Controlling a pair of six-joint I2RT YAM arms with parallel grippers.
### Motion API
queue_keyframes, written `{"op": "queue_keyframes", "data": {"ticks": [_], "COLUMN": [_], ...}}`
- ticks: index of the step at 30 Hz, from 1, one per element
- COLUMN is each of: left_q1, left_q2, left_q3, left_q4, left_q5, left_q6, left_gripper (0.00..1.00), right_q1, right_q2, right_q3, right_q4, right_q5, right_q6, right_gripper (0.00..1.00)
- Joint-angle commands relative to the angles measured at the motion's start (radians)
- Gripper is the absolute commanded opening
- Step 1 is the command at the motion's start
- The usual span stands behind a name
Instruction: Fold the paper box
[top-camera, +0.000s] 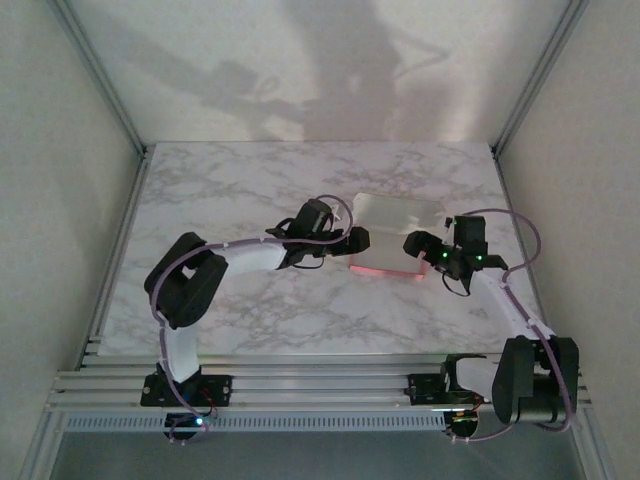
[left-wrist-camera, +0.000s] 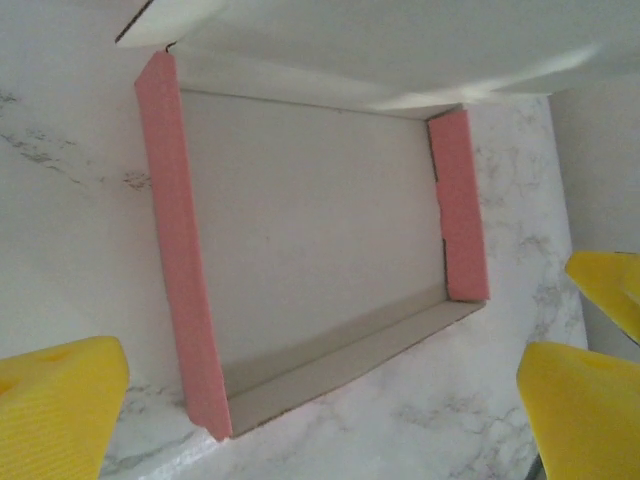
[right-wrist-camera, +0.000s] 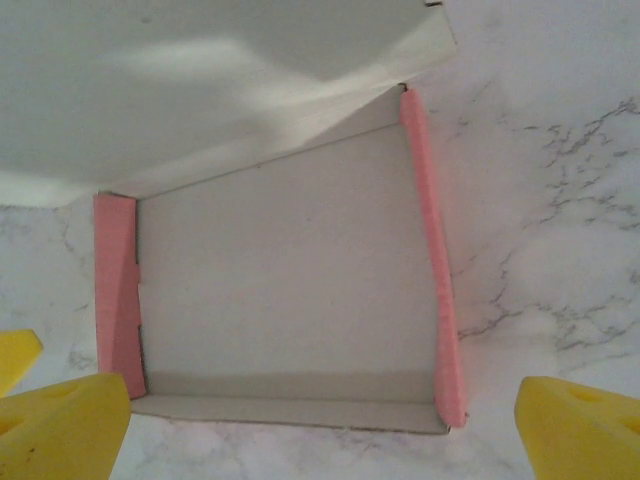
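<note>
- Left part of the worktop (top-camera: 230, 195): bare marble runs from the left frame rail to the left arm. This is the widest open room for a retreat or a sweep.
- Left jaws: released, spread wide and empty. The yellow pads (left-wrist-camera: 60, 410) stand just beside the left edge of the paper box (top-camera: 398, 222). Whether they touch it cannot be told.
- Paper box: it lies right of centre on the worktop, between the two arms. The tray is partly formed, off-white face up, with its pink side walls (left-wrist-camera: 180, 250) raised. The large lid flap (right-wrist-camera: 200, 80) is lifted at the far side with nothing supporting it.
- Hazard: thin card probably slides easily. A push from one side alone would likely skate the box away instead of bending a crease.
- Hazard: pressing the lid flap off its crease line could buckle the panel. A pad striking a pink wall could splay it outward.
- Hazard: both sets of jaws work close together across the box, so converging moves risk a collision.
- Right jaws: released and empty, with the pads (right-wrist-camera: 580, 425) just beside the right edge of the box.
- Right margin: the worktop edge and the frame upright lie near the right arm, so room is tighter here.
</note>
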Motion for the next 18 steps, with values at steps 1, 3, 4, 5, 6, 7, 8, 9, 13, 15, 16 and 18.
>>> {"op": "queue_keyframes", "data": {"ticks": [1,3,4,5,6,7,8,9,13,15,16,18], "left_q1": [-0.012,-0.012,-0.012,-0.012,-0.012,-0.011,-0.012,-0.012,-0.012,-0.012,-0.012,-0.012], "left_q2": [0.041,0.062,0.067,0.077,0.085,0.091,0.099,0.106,0.14,0.155,0.16,0.162], "left_q3": [0.056,0.072,0.079,0.087,0.097,0.105,0.113,0.12,0.155,0.168,0.174,0.173], "left_q4": [0.037,0.035,0.031,0.026,0.022,0.017,0.013,0.009,-0.019,-0.029,-0.034,-0.035], "left_q5": [-0.017,-0.022,-0.023,-0.023,-0.024,-0.025,-0.022,-0.021,-0.018,-0.019,-0.019,-0.019], "left_q6": [-0.021,-0.022,-0.021,-0.021,-0.02,-0.018,-0.016,-0.015,-0.012,-0.013,-0.014,-0.016], "left_gripper": [0.99,0.99,0.99,0.99,0.99,0.99,0.99,0.99,0.99,0.99,0.99,0.99], "right_q1": [-0.029,-0.034,-0.034,-0.034,-0.035,-0.035,-0.034,-0.034,-0.034,-0.032,-0.032,-0.031], "right_q2": [0.038,0.066,0.08,0.096,0.113,0.13,0.15,0.166,0.211,0.23,0.239,0.256], "right_q3": [-0.017,-0.014,-0.013,-0.008,-0.005,-0.002,0.001,0.002,0.0,0.001,0.0,0.0], "right_q4": [0.089,0.11,0.117,0.13,0.141,0.15,0.161,0.171,0.212,0.226,0.235,0.243], "right_q5": [-0.063,-0.079,-0.082,-0.088,-0.091,-0.092,-0.095,-0.097,-0.097,-0.107,-0.114,-0.122], "right_q6": [0.007,0.001,-0.001,-0.001,0.0,0.005,0.011,0.014,0.031,0.034,0.038,0.038], "right_gripper": [0.99,0.99,0.99,0.99,0.99,0.99,0.99,0.99,0.99,0.99,0.99,0.99]}}
